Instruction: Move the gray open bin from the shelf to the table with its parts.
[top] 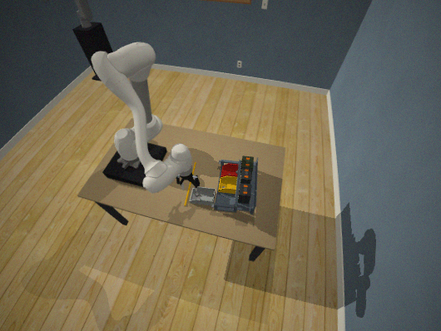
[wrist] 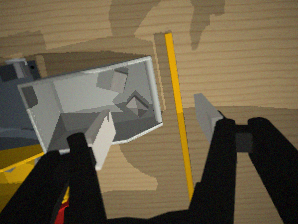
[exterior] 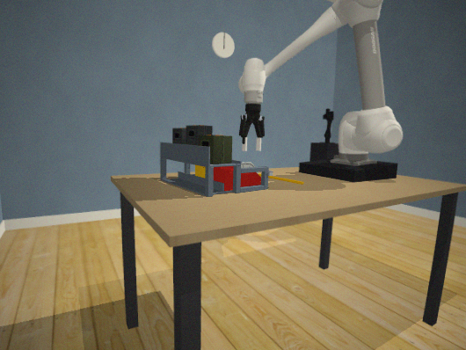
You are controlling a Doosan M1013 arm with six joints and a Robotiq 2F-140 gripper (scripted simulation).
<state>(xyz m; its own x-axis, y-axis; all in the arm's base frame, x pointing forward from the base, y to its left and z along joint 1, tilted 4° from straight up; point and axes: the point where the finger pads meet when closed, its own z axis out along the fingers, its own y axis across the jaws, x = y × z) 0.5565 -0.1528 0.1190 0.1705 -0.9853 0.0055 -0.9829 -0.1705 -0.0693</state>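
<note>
My gripper (exterior: 251, 145) hangs well above the table (exterior: 273, 207) with its fingers spread partway and nothing between them. The gray bin (wrist: 95, 107) sits below me and off to one side: in the wrist view it lies left of the midline between my fingers, near my left pad, with a yellow strip (wrist: 178, 110) running lengthwise just beside its right wall. From the top view the gray bin (top: 202, 195) stands on the table just in front of the shelf (top: 233, 201), on my side of it; whether its rear edge touches the shelf frame I cannot tell. Its long axis seems to run from the shelf toward the strip, slightly skewed. I judge any return to it would mean coming down and toward the shelf. Counting: one gray bin with several gray parts inside, one red bin (top: 229, 169) and one yellow bin (top: 228, 183) on the shelf, one yellow strip, and a row of four dark boxes (top: 246, 179) on the shelf's far side.
</note>
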